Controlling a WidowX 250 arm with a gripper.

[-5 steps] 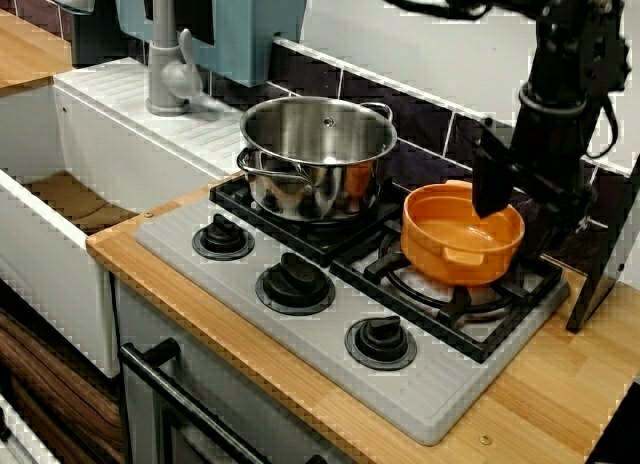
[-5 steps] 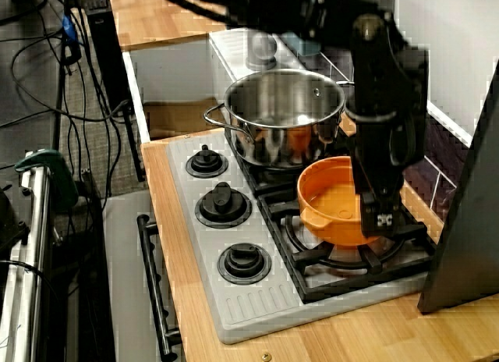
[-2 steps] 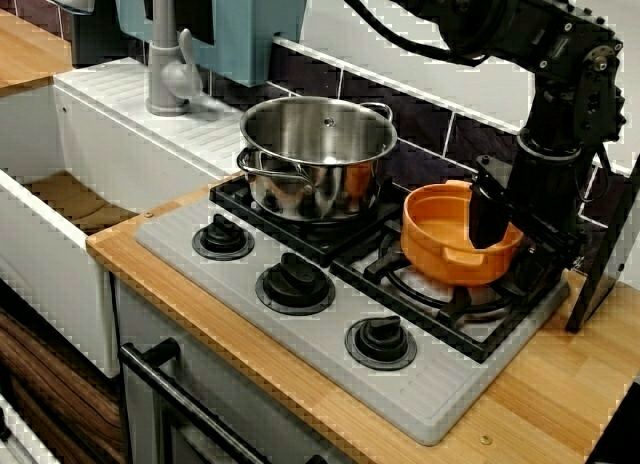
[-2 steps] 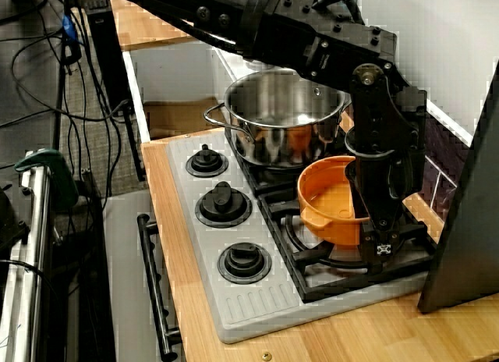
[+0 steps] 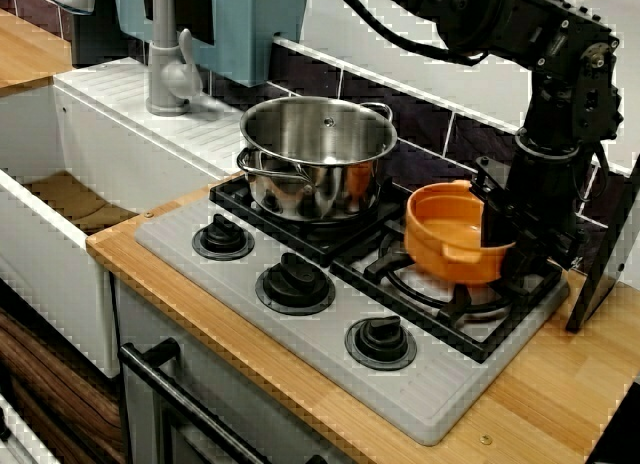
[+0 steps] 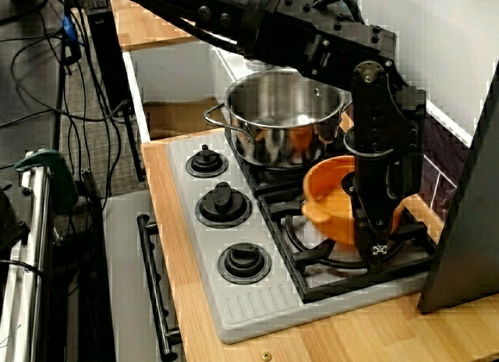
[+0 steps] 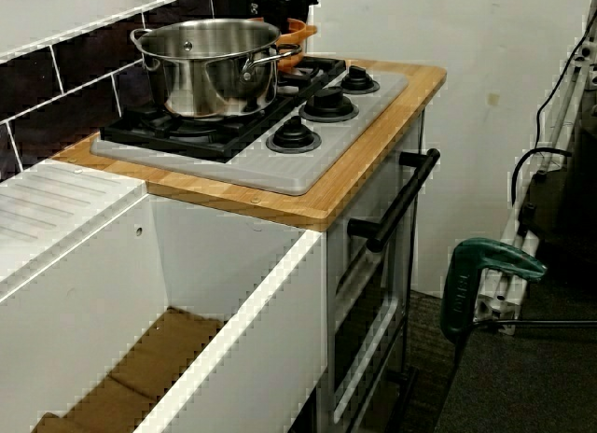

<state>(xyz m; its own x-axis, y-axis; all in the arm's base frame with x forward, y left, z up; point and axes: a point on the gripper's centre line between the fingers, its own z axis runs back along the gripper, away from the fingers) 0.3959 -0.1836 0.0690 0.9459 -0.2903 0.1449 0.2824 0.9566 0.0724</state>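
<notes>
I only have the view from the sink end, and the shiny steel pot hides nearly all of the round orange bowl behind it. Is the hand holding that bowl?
Observer: Yes. In the front view the hand is shut on the right rim of the round orange bowl, with one finger inside and the other outside.
Operator: Good. Is the bowl touching the pot?
Observer: No. The front view shows a gap between the bowl and the shiny steel pot, with the black burner grate showing below it.
</notes>
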